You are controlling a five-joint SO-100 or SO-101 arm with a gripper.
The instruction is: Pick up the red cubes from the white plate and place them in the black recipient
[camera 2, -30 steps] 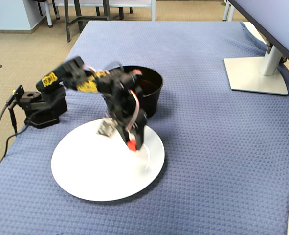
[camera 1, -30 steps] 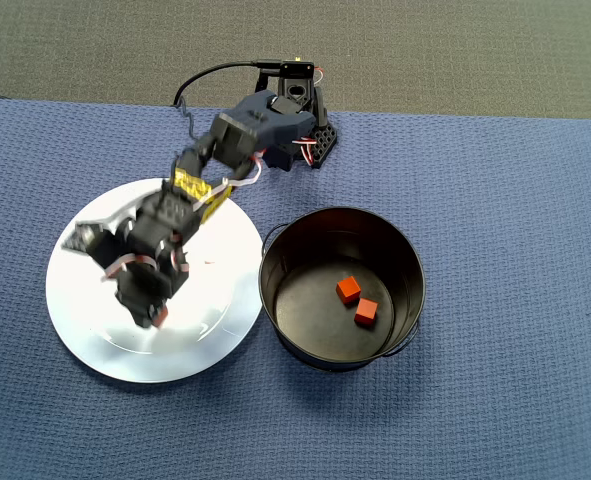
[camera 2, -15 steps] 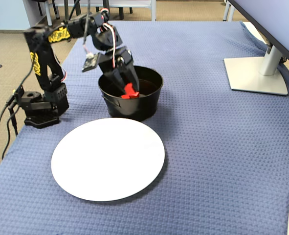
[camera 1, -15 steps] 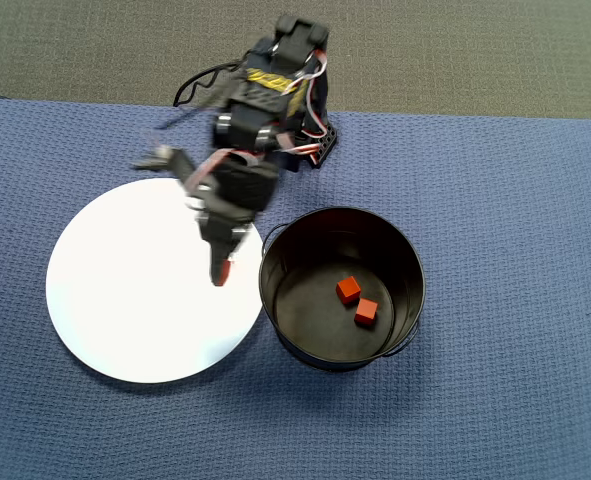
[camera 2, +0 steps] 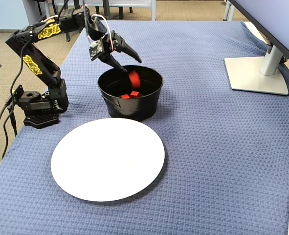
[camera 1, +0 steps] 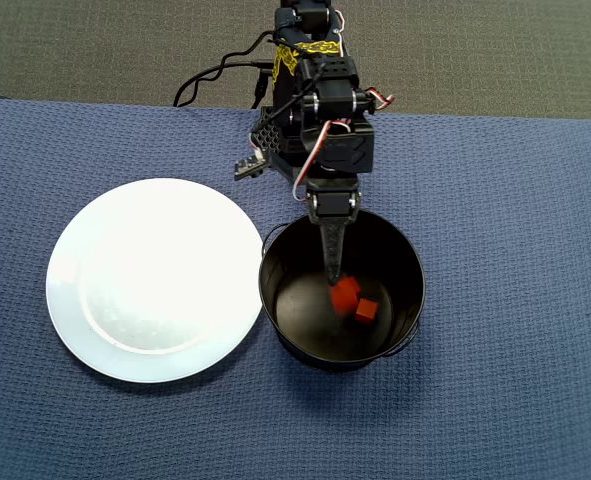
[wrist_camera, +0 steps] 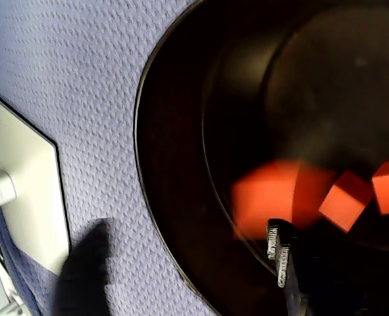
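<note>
The white plate point(camera 1: 155, 280) lies empty on the blue cloth, left of the black recipient point(camera 1: 407, 268) in the overhead view; both also show in the fixed view, plate point(camera 2: 107, 159) and recipient point(camera 2: 129, 108). My gripper point(camera 2: 133, 67) hangs over the recipient's opening, open, with nothing between its fingers. One red cube point(camera 2: 134, 78) is blurred in mid-air just below the fingertips point(camera 2: 126, 72). Two more red cubes point(camera 2: 134, 93) point(camera 2: 125, 96) rest on the bottom. The wrist view shows the blurred cube point(wrist_camera: 266, 197) and the two resting cubes point(wrist_camera: 345, 199) point(wrist_camera: 388, 184). The overhead view shows the gripper point(camera 1: 333, 265) and two cubes point(camera 1: 345, 293) point(camera 1: 365, 312).
The arm's base point(camera 2: 39, 110) stands at the cloth's edge behind the recipient. A monitor stand with a white foot point(camera 2: 256, 73) sits at the far side of the table and appears in the wrist view point(wrist_camera: 23, 184). Black cables point(camera 1: 215, 75) trail off the table's back.
</note>
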